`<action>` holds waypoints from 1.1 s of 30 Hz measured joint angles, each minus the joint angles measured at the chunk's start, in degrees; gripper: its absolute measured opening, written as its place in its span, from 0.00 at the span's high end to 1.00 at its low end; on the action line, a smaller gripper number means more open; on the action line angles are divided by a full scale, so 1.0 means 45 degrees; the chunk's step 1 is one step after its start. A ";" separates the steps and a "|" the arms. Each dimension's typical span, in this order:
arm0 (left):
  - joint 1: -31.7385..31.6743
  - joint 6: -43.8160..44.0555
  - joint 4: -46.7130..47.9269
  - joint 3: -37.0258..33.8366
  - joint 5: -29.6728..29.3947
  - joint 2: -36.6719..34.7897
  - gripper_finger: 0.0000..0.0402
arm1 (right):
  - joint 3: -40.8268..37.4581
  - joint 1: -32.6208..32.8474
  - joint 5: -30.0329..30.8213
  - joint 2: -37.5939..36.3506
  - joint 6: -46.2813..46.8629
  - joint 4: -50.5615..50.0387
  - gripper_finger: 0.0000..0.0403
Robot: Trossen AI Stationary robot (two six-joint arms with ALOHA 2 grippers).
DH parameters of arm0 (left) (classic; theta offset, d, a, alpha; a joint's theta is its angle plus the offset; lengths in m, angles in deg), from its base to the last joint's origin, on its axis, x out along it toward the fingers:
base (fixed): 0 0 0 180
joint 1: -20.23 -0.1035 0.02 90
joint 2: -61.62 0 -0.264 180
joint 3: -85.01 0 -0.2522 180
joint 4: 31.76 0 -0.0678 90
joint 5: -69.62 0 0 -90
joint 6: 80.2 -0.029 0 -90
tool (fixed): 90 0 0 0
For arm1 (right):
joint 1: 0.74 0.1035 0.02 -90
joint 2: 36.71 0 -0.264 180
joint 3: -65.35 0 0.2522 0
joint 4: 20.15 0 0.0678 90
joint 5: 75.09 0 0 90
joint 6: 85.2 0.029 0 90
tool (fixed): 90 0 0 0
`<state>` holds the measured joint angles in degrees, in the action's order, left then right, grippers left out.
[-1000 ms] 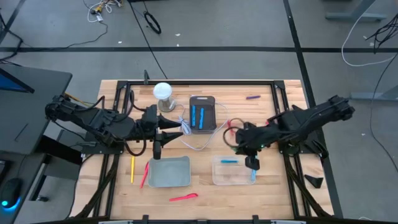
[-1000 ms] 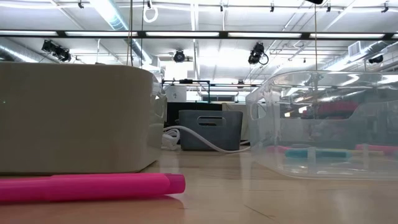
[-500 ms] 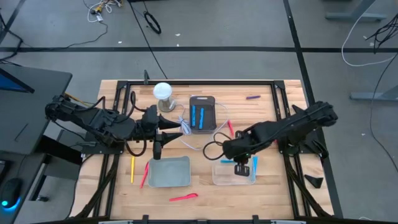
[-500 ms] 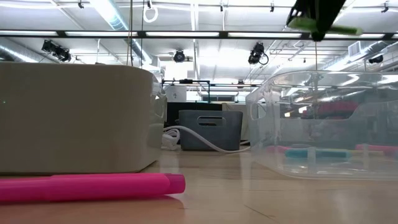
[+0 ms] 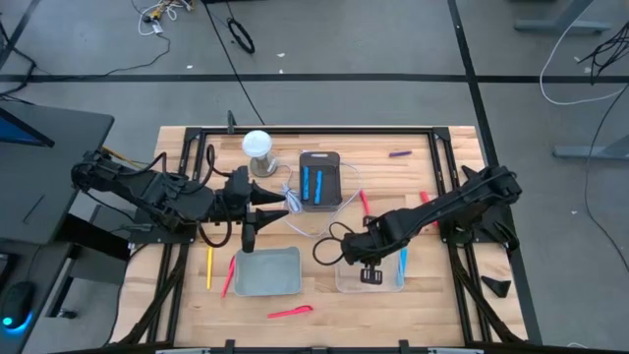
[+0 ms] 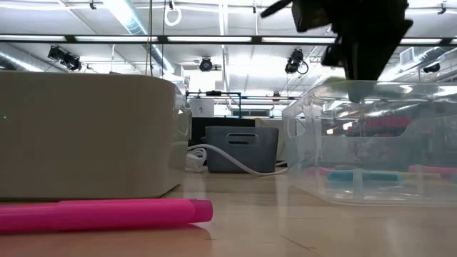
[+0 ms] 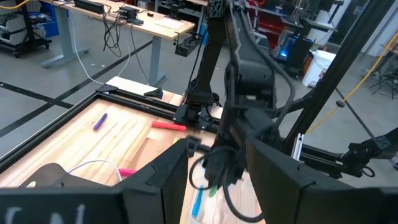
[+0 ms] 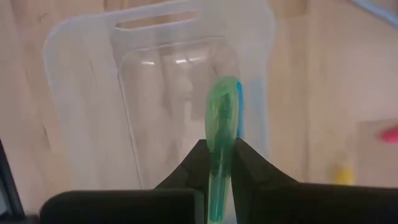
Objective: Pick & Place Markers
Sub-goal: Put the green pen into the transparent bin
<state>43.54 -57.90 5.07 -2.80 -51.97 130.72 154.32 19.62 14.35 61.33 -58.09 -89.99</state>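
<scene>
Two blue markers (image 5: 312,184) are lying in the dark tray (image 5: 319,179); the right gripper (image 8: 219,163) is pinching one green marker (image 8: 221,134) over the clear bin (image 8: 81,93).

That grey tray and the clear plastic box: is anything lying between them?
No. In the high view, only bare wood separates the grey tray from the clear plastic box. The pink marker lies nearer the table's edge.
</scene>
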 joint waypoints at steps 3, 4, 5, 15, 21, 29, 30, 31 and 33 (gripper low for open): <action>0.0000 0.0005 -0.0004 0.0000 0.0162 0.0000 0.58 | -0.0698 0.0000 -0.0087 0.0000 0.0199 0.0771 0.93; 0.0000 0.0005 0.0001 0.0000 0.0209 0.0000 0.58 | -0.0951 0.0000 -0.0087 0.0000 0.0204 0.1117 0.93; 0.0000 0.0005 0.0003 0.0000 0.0223 0.0000 0.58 | -0.1216 0.0000 -0.0087 0.0000 0.0232 0.1442 0.93; 0.0000 -0.0083 0.0001 0.0000 0.0224 0.0000 0.58 | -0.2910 -0.0010 -0.0087 -0.0010 0.0542 0.3403 0.93; 0.0000 -0.0085 0.0011 0.0000 0.0228 0.0000 0.58 | -0.3099 0.0070 -0.0032 0.0026 0.0532 0.3832 0.93; 0.0000 -0.0087 0.0118 0.0000 0.0228 0.0000 0.58 | -0.3106 0.0083 -0.0267 0.0029 0.0491 0.3892 0.83; 0.0000 -0.0083 0.0166 0.0000 0.0228 0.0000 0.58 | -0.3106 0.0083 -0.0358 0.0029 0.0490 0.3892 0.81; 0.0000 -0.0083 0.0217 0.0000 0.0229 0.0000 0.58 | -0.3106 0.0083 -0.0379 0.0029 0.0495 0.3892 0.80; 0.0000 -0.0083 0.0234 0.0000 0.0233 0.0000 0.58 | -0.3106 0.0083 -0.0388 0.0029 0.0490 0.3887 0.77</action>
<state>43.54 -58.27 6.12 -2.80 -50.92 130.72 140.35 19.99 12.61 61.46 -55.88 -72.50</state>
